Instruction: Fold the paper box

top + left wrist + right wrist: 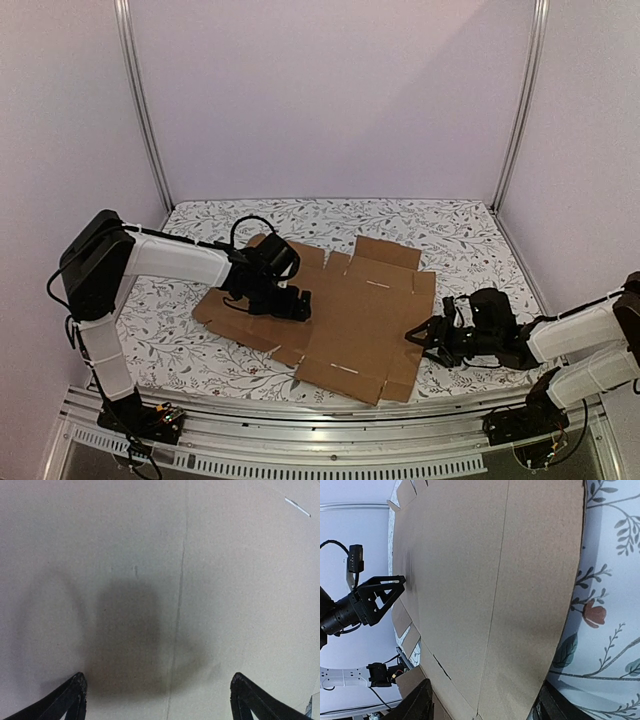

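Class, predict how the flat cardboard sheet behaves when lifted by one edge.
The paper box probably hinges at its score lines rather than staying rigid. Thin and wide, it is likely light. Pushed, it may slide on the tablecloth.

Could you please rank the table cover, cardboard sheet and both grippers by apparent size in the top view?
1. Floral-patterned table cover
2. Flat brown cardboard paper box
3. Black left gripper and black right gripper: look alike.

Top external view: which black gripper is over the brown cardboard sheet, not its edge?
The left gripper, above the brown cardboard sheet; the right gripper is at its right edge.
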`<state>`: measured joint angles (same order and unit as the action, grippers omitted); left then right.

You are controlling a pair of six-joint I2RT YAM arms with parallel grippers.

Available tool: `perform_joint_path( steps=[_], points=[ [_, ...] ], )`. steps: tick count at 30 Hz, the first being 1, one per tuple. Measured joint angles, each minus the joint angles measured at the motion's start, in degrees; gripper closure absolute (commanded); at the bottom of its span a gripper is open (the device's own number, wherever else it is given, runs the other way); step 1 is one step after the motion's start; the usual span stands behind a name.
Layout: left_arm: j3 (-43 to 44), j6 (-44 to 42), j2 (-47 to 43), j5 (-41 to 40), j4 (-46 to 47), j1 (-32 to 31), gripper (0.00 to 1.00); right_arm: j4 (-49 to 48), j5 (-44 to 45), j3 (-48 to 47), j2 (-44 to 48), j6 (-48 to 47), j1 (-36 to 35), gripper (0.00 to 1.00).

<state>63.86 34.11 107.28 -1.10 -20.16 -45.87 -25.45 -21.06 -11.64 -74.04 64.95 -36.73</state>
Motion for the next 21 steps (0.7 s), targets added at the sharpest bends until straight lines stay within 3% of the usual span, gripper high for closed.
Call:
perform_joint_path(
  steps=[15,21],
  points=[
    [-0.33,-0.02,0.00,-0.68,0.39,-0.15,0.02,-10.19,-0.68,0.02,-0.59,5.07,-1.62,0.37],
    [-0.66,-0.04,-0.07,-0.81,1.09,-0.26,0.02,-11.26,-0.48,-0.50,-4.72,5.51,-3.13,0.40]
  ],
)
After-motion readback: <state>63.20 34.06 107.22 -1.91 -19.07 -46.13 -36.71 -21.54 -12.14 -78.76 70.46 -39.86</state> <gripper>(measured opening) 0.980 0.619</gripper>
